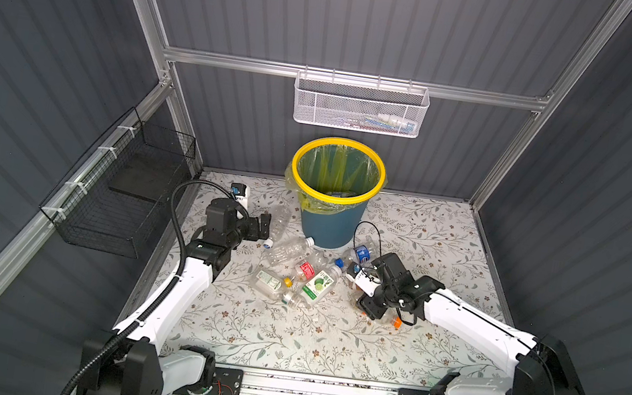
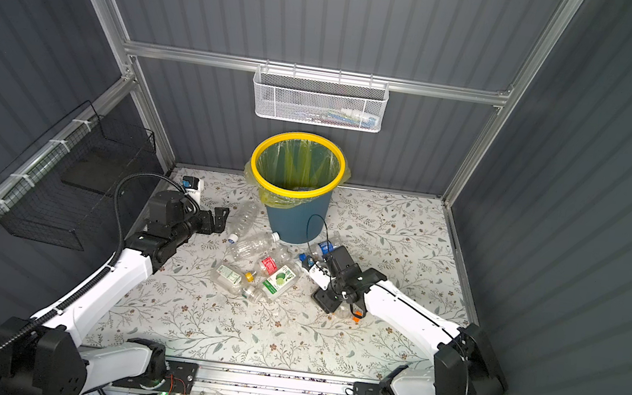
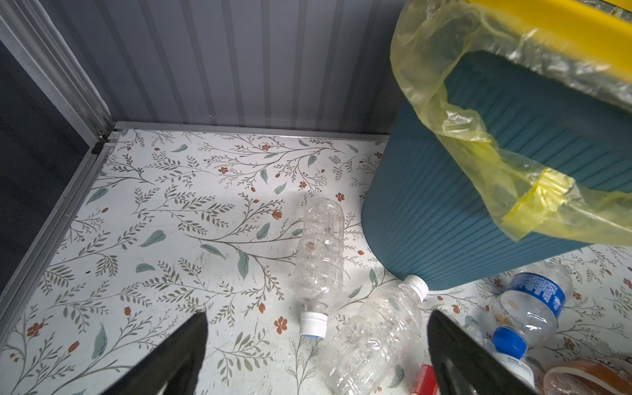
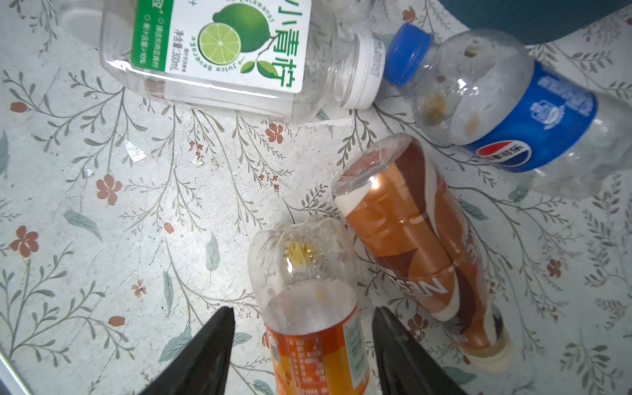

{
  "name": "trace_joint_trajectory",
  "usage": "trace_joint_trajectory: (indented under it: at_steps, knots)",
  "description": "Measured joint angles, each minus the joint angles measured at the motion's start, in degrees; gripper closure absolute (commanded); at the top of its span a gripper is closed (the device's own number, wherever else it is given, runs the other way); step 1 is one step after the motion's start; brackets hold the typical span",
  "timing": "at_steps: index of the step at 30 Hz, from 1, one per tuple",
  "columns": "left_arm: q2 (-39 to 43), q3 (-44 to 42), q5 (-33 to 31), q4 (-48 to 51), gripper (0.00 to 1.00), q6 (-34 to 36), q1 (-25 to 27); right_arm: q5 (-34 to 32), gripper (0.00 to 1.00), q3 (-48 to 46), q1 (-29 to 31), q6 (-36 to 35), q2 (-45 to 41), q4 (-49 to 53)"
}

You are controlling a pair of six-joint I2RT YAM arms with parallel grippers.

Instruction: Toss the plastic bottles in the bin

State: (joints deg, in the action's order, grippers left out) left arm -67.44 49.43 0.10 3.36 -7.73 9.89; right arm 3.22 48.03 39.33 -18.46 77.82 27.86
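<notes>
Closest to the lens, in the right wrist view, the orange-label bottle (image 4: 301, 273) lies on its side with its base pointing away. Your right gripper (image 4: 302, 311) straddles its labelled half. Those jaws stand about half closed. A sliver of table shows beside each fingertip (image 4: 220, 331), so I cannot tell whether they bite farther back.

Watch the brown bottle (image 4: 410, 246): it lies alongside the orange one, just outside one finger. A squeeze or lift could nudge it and send it rolling. The orange bottle's body is round and slick, so a light pinch may let it squirt out, likely toward the blue-label bottle (image 4: 513, 113). If you hold it by the cap half, it could also droop and catch the yellow rim on the way in.

The bin (image 1: 331, 221) stands at the far middle of the table (image 1: 287, 329). It is well apart from this bottle, which lies right of centre and nearer.

Your left gripper (image 3: 318, 318) hangs wide open and empty. A clear bottle (image 3: 319, 253) lies just beyond its tips, left of the bin.
</notes>
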Motion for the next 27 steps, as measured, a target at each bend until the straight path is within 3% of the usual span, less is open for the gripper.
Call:
trace_joint_trajectory:
  at_steps: [11, 18, 27]
  knots:
    - [0.11, -0.11, 0.13, 0.04, 0.00, 0.00, 0.02, -1.46, 0.24, -0.46, -0.94, -2.29, 6.84, 2.93]
    - [0.11, -0.33, 0.15, 0.09, 0.00, 0.00, 0.02, -0.90, 0.42, -0.48, -0.94, -2.56, 9.84, 3.23]
    - [0.11, -0.39, 0.24, 0.17, 0.00, -0.02, 0.02, -0.17, 0.49, -1.75, -0.94, -2.34, 6.05, 3.34]
